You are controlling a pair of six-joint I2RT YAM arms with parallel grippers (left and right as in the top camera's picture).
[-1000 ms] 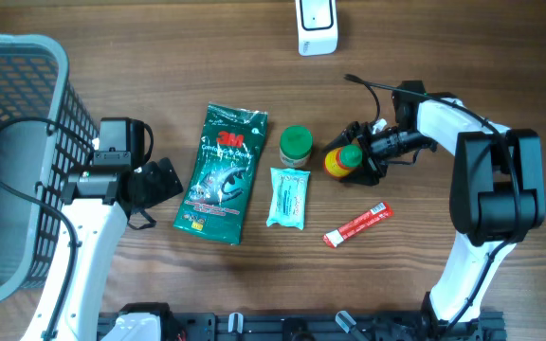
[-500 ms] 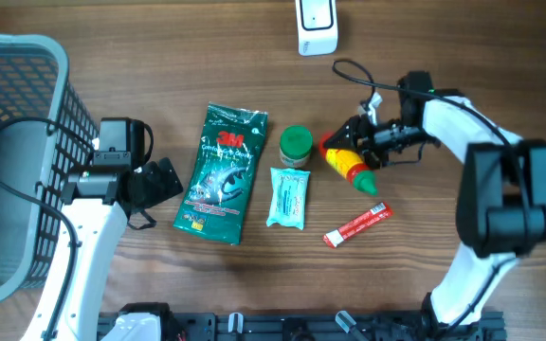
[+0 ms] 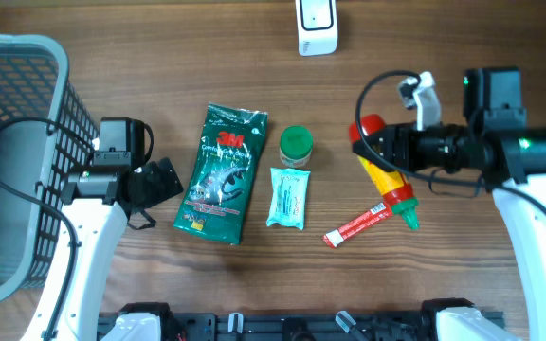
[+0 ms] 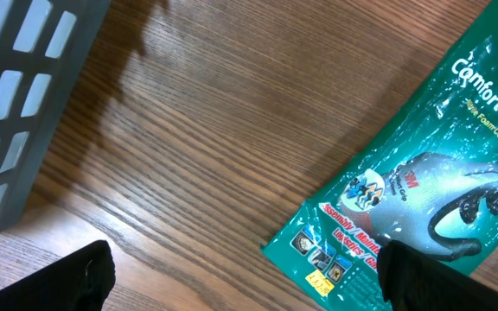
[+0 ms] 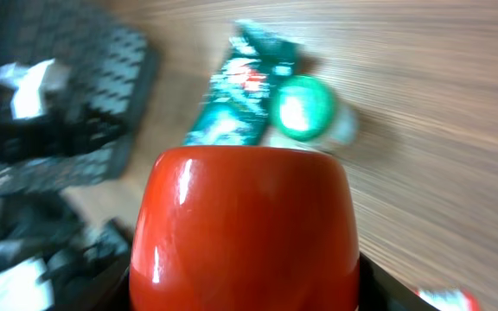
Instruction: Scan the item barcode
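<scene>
The right hand (image 3: 385, 152) is clenched round the red-and-yellow bottle (image 3: 394, 188) and has carried it right, away from the green-lidded jar (image 3: 296, 144) — it now hangs tilted over the bench (image 3: 254, 57), beside the red sachet (image 3: 356, 224). The left hand (image 3: 172, 185), released, has not moved.

Foreground: red bottle (image 5: 245, 229), glossy rounded end filling the lower middle (edges blurred)
Grip: right gripper (image 5: 245, 289), dark fingers (image 5: 375, 289) against both its lower sides
Behind: green lid (image 5: 302, 107) beside a green packet (image 5: 236, 86), on the wooden table (image 5: 439, 104)
Left: dark mesh basket (image 5: 115, 65), blurred
</scene>
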